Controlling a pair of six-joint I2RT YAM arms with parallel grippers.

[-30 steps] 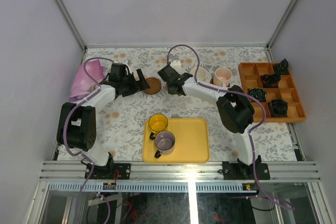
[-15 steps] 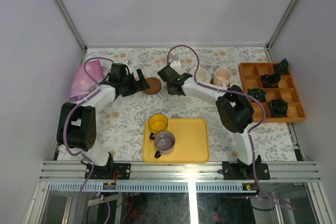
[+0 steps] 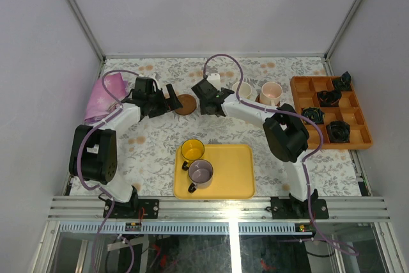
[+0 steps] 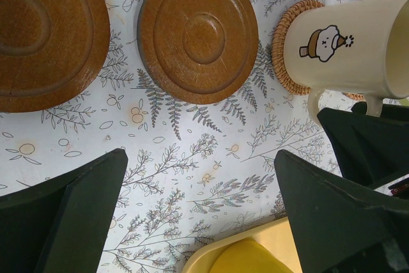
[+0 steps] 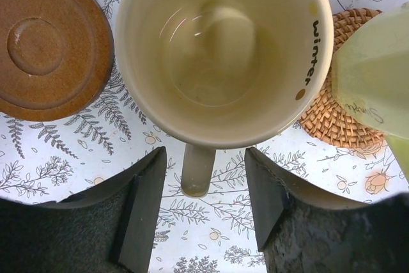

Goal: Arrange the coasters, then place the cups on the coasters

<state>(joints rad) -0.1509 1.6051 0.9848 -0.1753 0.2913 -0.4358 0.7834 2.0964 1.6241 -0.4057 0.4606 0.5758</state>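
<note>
The only word I can read is "winter", printed inside the rim of the cream cup [image 5: 223,55]. The left wrist view shows instead a small cartoon figure on its outer wall, and a tan woven coaster [image 4: 285,49] under its base. Faint script on the pale green cup [image 5: 377,62], to the right of my right claw [image 5: 201,158], is illegible. That claw is released: its fingers flank the cream cup's handle with a gap on each side. My left claw [image 4: 201,164] gapes wide over bare cloth [image 3: 153,151], with a brown coaster [image 4: 198,30] straight ahead and a second brown coaster [image 4: 45,30] ahead-left. The cloth is white, printed with ferns and flowers, and pale walls enclose the table. The overhead view shows the yellow tray [image 3: 233,171] behind both claws, carrying the yellow cup [image 3: 192,149] and purple cup [image 3: 201,172], and the pink cup [image 3: 271,92] off to the right claw's right.
</note>
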